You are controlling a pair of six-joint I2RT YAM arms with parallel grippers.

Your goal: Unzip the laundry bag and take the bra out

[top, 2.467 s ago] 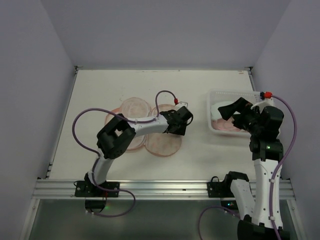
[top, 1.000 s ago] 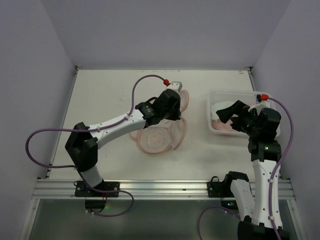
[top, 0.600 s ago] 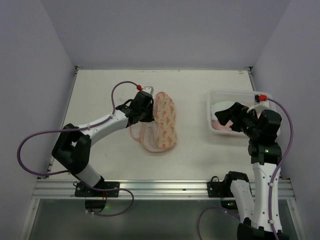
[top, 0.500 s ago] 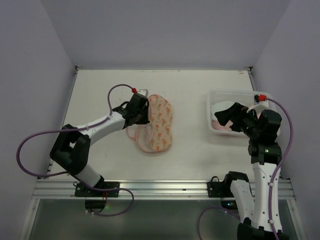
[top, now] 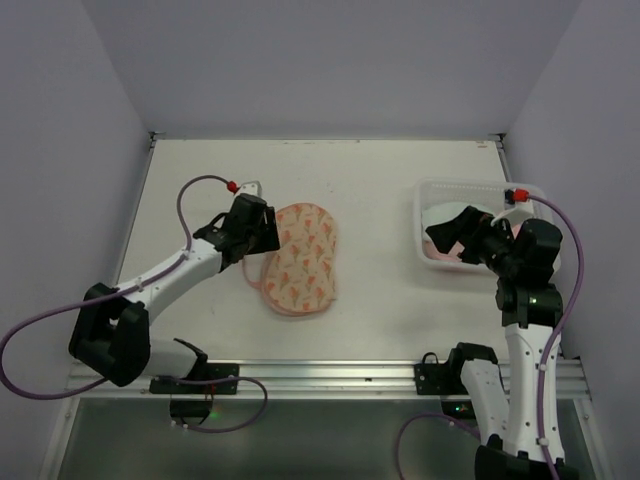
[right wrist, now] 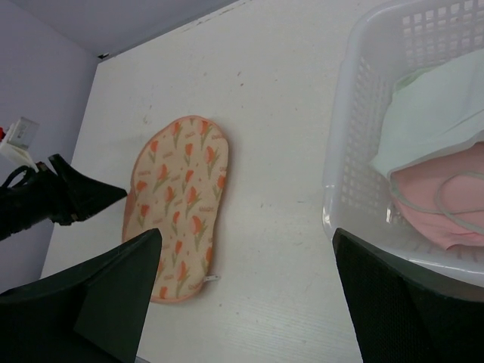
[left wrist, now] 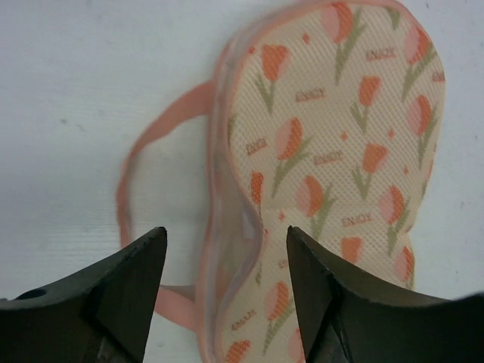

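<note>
The laundry bag (top: 301, 259) lies flat on the table, folded shut, tulip print up. It also shows in the left wrist view (left wrist: 333, 144) and the right wrist view (right wrist: 178, 203). Its pink loop (left wrist: 140, 159) lies on the table to its left. My left gripper (top: 264, 234) is open and empty at the bag's upper left edge. In its own view (left wrist: 227, 253) the bag's gaping pink edge lies between the fingers. My right gripper (top: 457, 232) is open and empty above the basket. A pink bra (right wrist: 446, 198) lies in the basket.
The white plastic lattice basket (top: 470, 184) stands at the right; its wall (right wrist: 354, 144) shows in the right wrist view. A pale mint-white garment (right wrist: 427, 113) lies beside the bra in it. A small zip pull (right wrist: 211, 278) sticks out of the bag's near edge. Walls close in three sides.
The bag lay open with its mesh lining up. My left gripper swept its top half over to the left, and it now lies closed, print up, released. The right arm barely moved.
</note>
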